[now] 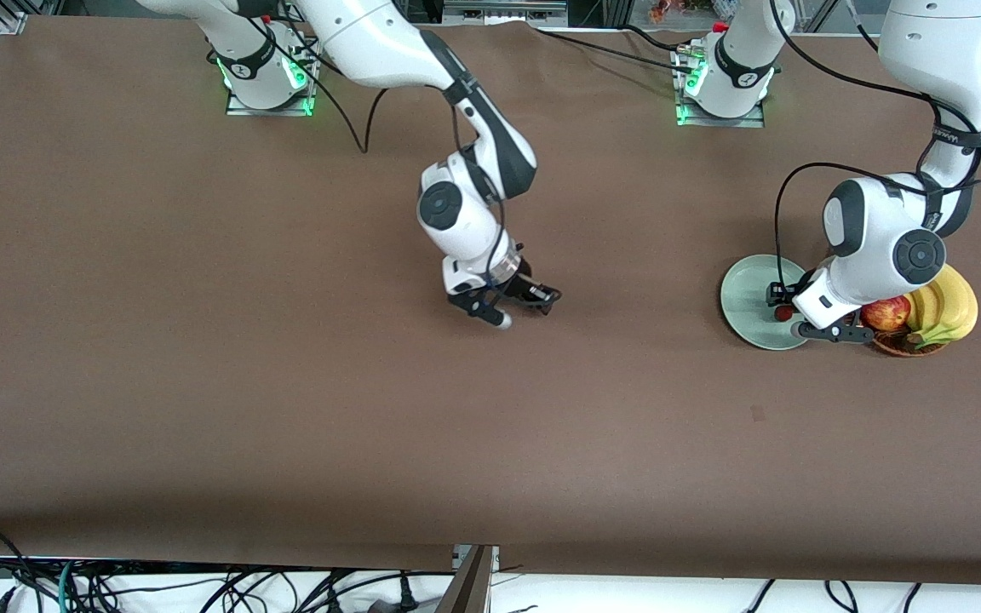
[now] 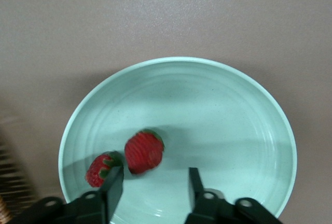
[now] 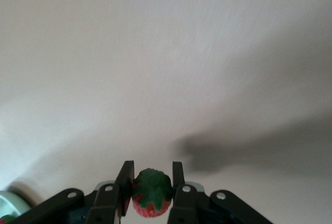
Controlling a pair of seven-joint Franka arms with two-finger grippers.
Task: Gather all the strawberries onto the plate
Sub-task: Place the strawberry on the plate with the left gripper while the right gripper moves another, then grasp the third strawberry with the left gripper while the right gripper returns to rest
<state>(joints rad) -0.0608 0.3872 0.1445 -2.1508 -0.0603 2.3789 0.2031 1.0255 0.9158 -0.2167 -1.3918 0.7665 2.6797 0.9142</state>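
Strawberry [image 3: 151, 193] pinched in right gripper [image 3: 150, 182]; left gripper [image 2: 153, 185] spread over plate [image 2: 228, 110].

Even overhead light, soft shadows on the table [image 1: 201, 383], slight wrist-view blur.

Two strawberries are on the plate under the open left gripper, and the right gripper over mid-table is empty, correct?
Not quite. The right gripper is shut on a strawberry, as the right wrist view shows. The rest holds: two strawberries lie on the plate under the open left gripper.
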